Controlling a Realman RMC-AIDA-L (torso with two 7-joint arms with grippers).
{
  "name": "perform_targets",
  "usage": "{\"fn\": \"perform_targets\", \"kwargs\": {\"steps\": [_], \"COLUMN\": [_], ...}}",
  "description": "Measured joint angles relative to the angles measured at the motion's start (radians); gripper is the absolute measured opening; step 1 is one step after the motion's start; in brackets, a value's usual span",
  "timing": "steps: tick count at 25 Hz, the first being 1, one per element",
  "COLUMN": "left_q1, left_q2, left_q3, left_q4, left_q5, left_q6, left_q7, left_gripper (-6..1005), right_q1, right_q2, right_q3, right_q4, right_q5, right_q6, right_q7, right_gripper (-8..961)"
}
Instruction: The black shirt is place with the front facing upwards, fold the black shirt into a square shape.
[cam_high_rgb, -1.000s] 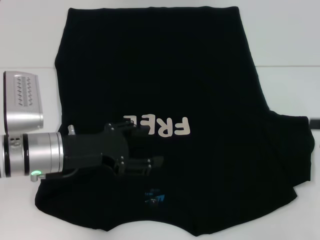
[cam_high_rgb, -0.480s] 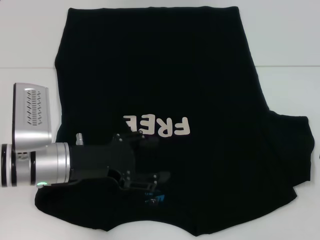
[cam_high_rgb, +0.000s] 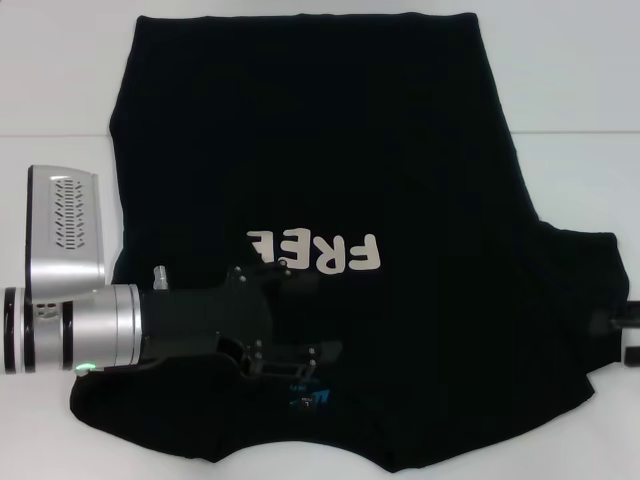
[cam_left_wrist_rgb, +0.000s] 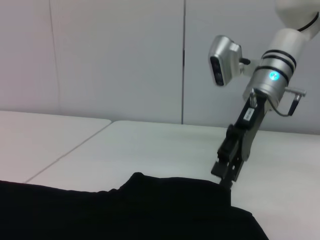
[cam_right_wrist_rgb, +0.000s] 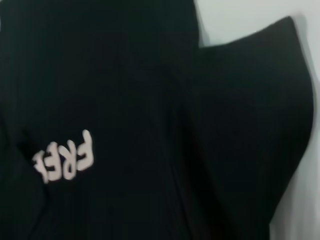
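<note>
The black shirt (cam_high_rgb: 330, 140) lies spread on the white table (cam_high_rgb: 570, 80), front up, with its white lettering (cam_high_rgb: 325, 255) and blue neck label (cam_high_rgb: 305, 398) toward me. Its left side is folded inward and covers the end of the lettering. My left gripper (cam_high_rgb: 315, 318) hovers low over the shirt between lettering and label, open, with nothing between its fingers. My right gripper (cam_high_rgb: 625, 330) shows at the right edge beside the right sleeve (cam_high_rgb: 580, 290). In the left wrist view the right gripper (cam_left_wrist_rgb: 227, 172) points down, its tip at the sleeve's edge on the shirt (cam_left_wrist_rgb: 125, 210). The right wrist view shows the shirt (cam_right_wrist_rgb: 140, 75) and sleeve (cam_right_wrist_rgb: 255, 100).
Bare white table surrounds the shirt, with a seam line (cam_high_rgb: 570, 132) running across it. Pale wall panels (cam_left_wrist_rgb: 115, 55) stand behind the table in the left wrist view.
The left gripper has moved toward the near edge and slightly right, settling closer to the neck label. The right gripper has moved lower at the right edge by the sleeve.
</note>
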Motion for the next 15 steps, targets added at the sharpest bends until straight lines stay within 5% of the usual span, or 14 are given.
{"fn": "perform_targets", "kwargs": {"steps": [15], "left_q1": [0.001], "left_q2": [0.0], "left_q3": [-0.011], "left_q4": [0.0], "left_q5": [-0.006], "left_q6": [-0.007], "left_q7": [0.0], "left_gripper": [862], "right_q1": [0.014], "right_q2": [0.016], "right_q3": [0.007], "right_q4": [0.01], "right_q5": [-0.006], "right_q6": [0.066], "right_q7": [-0.016], "right_gripper": [847]}}
